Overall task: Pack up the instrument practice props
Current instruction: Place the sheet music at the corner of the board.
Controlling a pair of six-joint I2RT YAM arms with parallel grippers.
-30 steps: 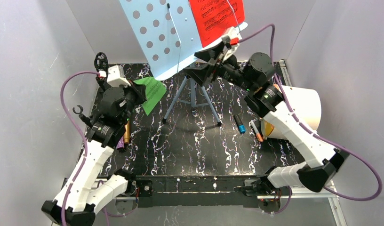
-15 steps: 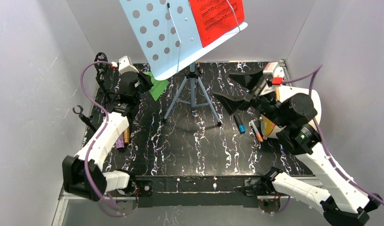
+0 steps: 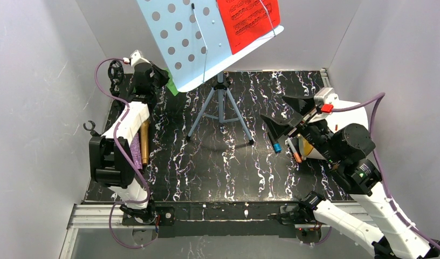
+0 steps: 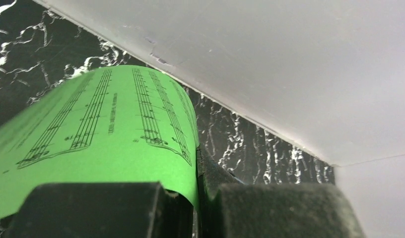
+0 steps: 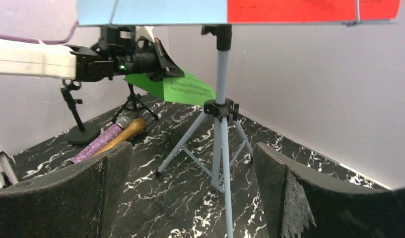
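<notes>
Tabletop (image 3: 218,167), black white-veined, bears music rack (image 3: 173,36); grey walls (image 3: 40,54) around.

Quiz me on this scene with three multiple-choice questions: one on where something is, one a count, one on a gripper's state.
1. The red score sheet is:
A. on the music rack
B. in the left gripper
C. beside the gold microphone

2. How many microphones are in view?
A. one
B. two
C. four

3. The left gripper is:
A. open
B. shut on the green score sheet
C. shut on the gold microphone

Answers:
1 A, it sits against the rack.
2 B, the gold microphone and the purple glitter microphone lie side by side.
3 B, its fingers pinch the green sheet's edge.
</notes>
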